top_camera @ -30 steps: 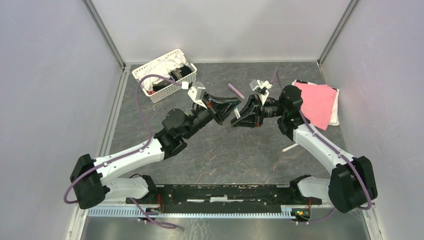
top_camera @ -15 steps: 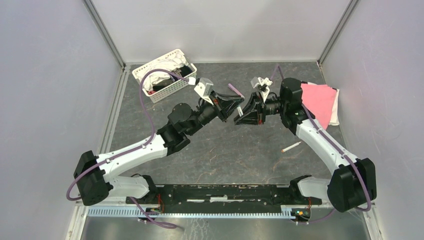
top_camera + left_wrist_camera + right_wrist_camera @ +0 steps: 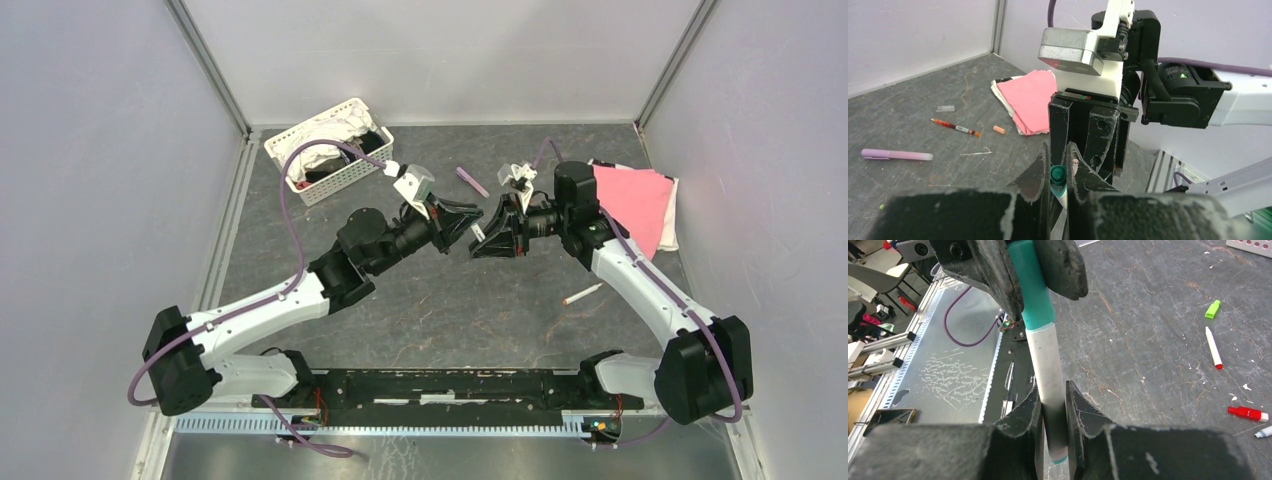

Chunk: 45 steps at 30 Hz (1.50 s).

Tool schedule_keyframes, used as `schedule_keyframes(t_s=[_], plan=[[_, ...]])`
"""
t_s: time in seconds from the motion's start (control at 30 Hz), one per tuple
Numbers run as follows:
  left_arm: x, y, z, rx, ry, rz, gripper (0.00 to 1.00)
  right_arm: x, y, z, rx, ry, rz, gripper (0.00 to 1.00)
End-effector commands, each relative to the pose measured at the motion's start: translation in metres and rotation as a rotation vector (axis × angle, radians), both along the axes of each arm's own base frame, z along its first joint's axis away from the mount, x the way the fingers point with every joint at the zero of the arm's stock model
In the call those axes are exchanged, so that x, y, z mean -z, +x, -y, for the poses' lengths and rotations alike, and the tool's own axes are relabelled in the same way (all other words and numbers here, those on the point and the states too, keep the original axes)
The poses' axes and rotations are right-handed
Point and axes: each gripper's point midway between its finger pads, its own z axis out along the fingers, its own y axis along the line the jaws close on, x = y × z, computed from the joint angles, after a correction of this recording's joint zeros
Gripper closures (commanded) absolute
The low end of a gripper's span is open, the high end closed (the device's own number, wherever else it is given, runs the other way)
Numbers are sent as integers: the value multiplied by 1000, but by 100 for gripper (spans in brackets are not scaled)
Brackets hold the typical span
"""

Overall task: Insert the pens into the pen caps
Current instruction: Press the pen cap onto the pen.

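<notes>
My left gripper [image 3: 1058,150] is shut on a teal pen cap [image 3: 1058,174]. My right gripper [image 3: 1052,390] is shut on the white barrel of a teal pen [image 3: 1045,360]. The barrel's front end sits inside the teal cap [image 3: 1030,285], which my left fingers [image 3: 983,265] pinch. In the top view the two grippers [image 3: 478,225] meet tip to tip above the table's middle. On the table lie a purple pen [image 3: 896,155], a red and brown pen [image 3: 955,127], an orange cap [image 3: 998,130], a green cap [image 3: 1213,309], a red-tipped pen [image 3: 1213,347] and a red cap [image 3: 1247,413].
A white basket [image 3: 328,150] with cloth stands at the back left. A pink cloth [image 3: 630,205] lies at the back right. One pen [image 3: 582,294] lies beside the right arm, and the purple pen [image 3: 472,181] lies behind the grippers. A thin sliver [image 3: 975,152] lies on the table.
Both grippers have sunk a little lower over the table. Both have kept their grip.
</notes>
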Motion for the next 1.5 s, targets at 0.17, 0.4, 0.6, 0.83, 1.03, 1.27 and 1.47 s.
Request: schedule_keyframes(t_s=[0.17, 0.4, 0.6, 0.83, 1.03, 1.27, 1.47], plan=[[222, -171, -26, 577, 568, -682, 98, -105, 57, 2, 252, 193, 350, 100], [217, -187, 1, 624, 417, -762, 98, -104, 59, 2, 275, 203, 342, 100], [255, -205, -39, 554, 608, -859, 98, -101, 74, 9, 340, 103, 425, 100], [284, -211, -60, 434, 750, -976, 98, -93, 77, 11, 363, 76, 430, 100], [238, -214, -18, 607, 544, -784, 98, -89, 40, -1, 213, 243, 319, 100], [229, -232, -14, 722, 459, -870, 98, -70, 57, 1, 298, 115, 323, 100], [240, -203, -29, 521, 538, -858, 98, -54, 66, 6, 337, 75, 326, 100]])
